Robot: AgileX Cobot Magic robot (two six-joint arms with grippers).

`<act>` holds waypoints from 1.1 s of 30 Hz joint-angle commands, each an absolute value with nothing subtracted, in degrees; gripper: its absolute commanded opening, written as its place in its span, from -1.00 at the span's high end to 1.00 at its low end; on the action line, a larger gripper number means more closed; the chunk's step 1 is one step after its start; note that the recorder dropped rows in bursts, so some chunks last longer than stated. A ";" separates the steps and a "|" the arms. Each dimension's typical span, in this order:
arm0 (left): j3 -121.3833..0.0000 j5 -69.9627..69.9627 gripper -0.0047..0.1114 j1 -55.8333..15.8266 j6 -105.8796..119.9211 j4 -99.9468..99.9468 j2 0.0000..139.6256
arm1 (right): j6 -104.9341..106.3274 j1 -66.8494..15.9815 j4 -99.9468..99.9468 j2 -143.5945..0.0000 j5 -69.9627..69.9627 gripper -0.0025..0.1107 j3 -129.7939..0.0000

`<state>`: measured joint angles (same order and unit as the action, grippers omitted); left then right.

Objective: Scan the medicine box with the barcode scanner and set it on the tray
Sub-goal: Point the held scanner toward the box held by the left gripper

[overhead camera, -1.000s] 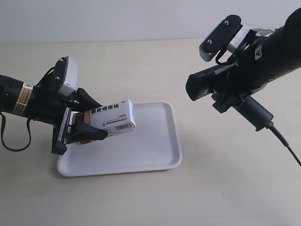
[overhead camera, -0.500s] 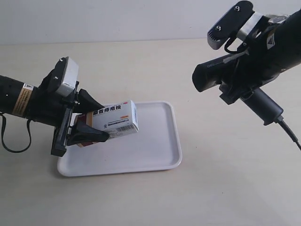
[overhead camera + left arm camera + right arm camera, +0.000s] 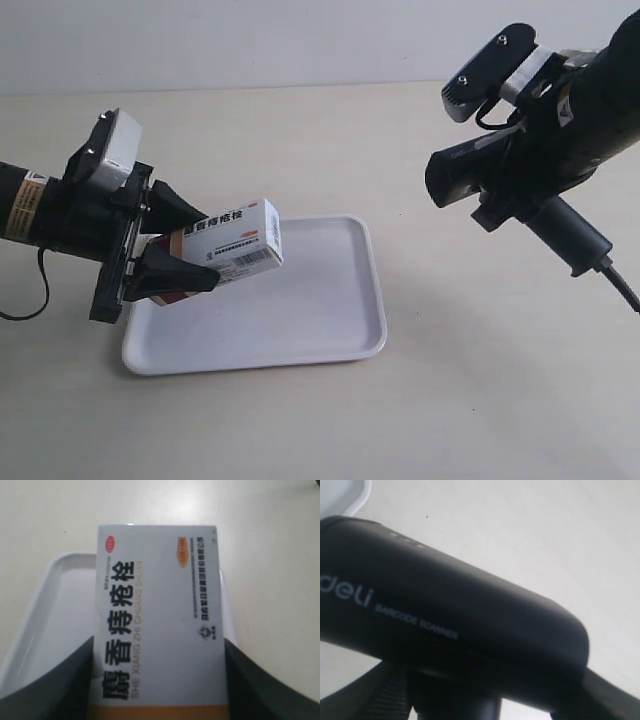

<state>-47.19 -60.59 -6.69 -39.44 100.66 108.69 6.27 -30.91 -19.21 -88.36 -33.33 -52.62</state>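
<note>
The white medicine box (image 3: 228, 240) with black lettering and an orange band hangs above the left part of the white tray (image 3: 330, 320), clamped by my left gripper (image 3: 175, 250), the arm at the exterior view's left. The left wrist view shows the box (image 3: 157, 620) between both dark fingers (image 3: 55, 685) over the tray (image 3: 55, 605). At the exterior view's right, my right gripper (image 3: 505, 200) holds the black barcode scanner (image 3: 500, 170) in the air, head aimed toward the box. The scanner (image 3: 445, 620) fills the right wrist view, fingers at its sides.
The scanner's black cable (image 3: 620, 285) trails off to the right edge. A beige tabletop (image 3: 300, 430) spreads around the tray, with a pale wall behind. A corner of the tray (image 3: 360, 492) shows in the right wrist view.
My left gripper has pulled back to the left with the box, which now tilts more steeply. The right gripper and scanner have drifted slightly right and upward.
</note>
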 commanded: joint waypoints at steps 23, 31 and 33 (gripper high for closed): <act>-47.46 -60.24 0.92 -5.91 -39.48 99.95 108.60 | 13.80 -31.28 -9.93 -85.35 -31.96 0.96 -52.91; -47.46 -56.27 0.92 -5.91 -42.98 99.95 108.60 | 13.95 -31.28 -8.63 -88.72 -28.82 0.96 -52.91; -47.46 -55.88 0.92 -5.91 -43.69 99.95 108.60 | 13.95 -31.71 -8.63 -88.86 -28.68 0.96 -52.91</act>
<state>-47.19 -56.77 -6.05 -42.21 100.66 108.69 13.47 -31.09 -8.73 -88.83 -30.57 -52.62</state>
